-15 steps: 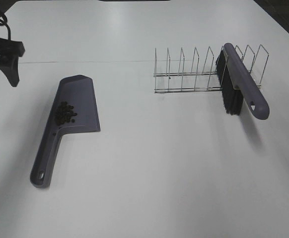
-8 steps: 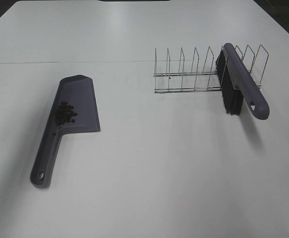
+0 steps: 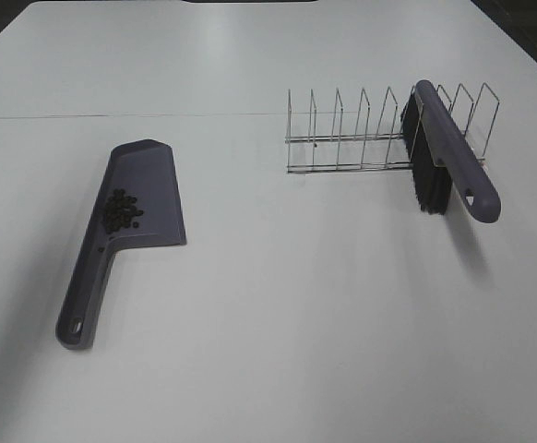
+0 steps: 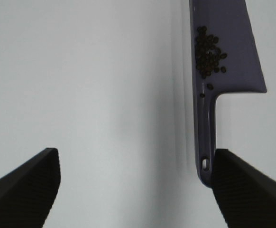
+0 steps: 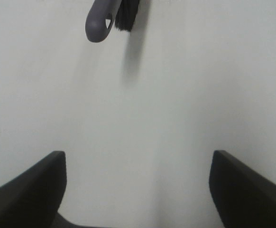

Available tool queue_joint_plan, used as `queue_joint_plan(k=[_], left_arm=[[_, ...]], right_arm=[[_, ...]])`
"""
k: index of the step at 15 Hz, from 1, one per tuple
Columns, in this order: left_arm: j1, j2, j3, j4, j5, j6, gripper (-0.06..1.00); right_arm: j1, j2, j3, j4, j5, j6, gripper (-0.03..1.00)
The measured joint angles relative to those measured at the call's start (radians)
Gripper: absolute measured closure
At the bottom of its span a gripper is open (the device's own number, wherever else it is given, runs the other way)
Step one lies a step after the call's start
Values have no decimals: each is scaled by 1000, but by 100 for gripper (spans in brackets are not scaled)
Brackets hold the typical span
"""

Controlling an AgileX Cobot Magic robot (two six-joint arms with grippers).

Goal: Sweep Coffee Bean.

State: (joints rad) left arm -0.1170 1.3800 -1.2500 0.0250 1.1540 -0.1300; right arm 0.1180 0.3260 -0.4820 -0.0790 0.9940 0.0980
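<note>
The coffee beans (image 3: 121, 209) lie in a small dark cluster inside a purple-grey dustpan (image 3: 144, 185) on the left of the white table. They also show in the left wrist view (image 4: 208, 51), in the dustpan (image 4: 228, 28). A purple brush (image 3: 453, 159) with black bristles rests in a wire rack (image 3: 361, 129) at the right; its handle end shows in the right wrist view (image 5: 100, 21). Neither gripper appears in the high view. My left gripper (image 4: 138, 190) is open and empty. My right gripper (image 5: 138, 190) is open and empty, well short of the brush.
The wire rack has several upright dividers and stands at the back right. The table's far edge runs along the top of the high view, with dark floor beyond the corners.
The left arm, seen at the far left edge one second ago, has pulled out of the high view. Dustpan, beans, brush and rack have not moved.
</note>
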Motion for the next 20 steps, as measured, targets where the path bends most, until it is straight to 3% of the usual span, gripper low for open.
queue_joint_plan(k=[2, 7, 10, 15, 20], left_arm=[[0, -88, 115, 2, -30, -9, 15], [0, -469, 447, 82, -106, -45, 15], [0, -777, 604, 138, -132, -95, 15], [0, -1084, 699, 192, -136, -99, 15], [0, -1237, 710, 193, -116, -79, 15]], right_arm=[[0, -39, 0, 0, 4, 0, 24], [0, -141, 4, -2, 140, -37, 24], [0, -227, 23, -2, 126, -41, 24], [0, -315, 29, -1, 119, -44, 24], [0, -330, 30, -1, 120, -45, 24]])
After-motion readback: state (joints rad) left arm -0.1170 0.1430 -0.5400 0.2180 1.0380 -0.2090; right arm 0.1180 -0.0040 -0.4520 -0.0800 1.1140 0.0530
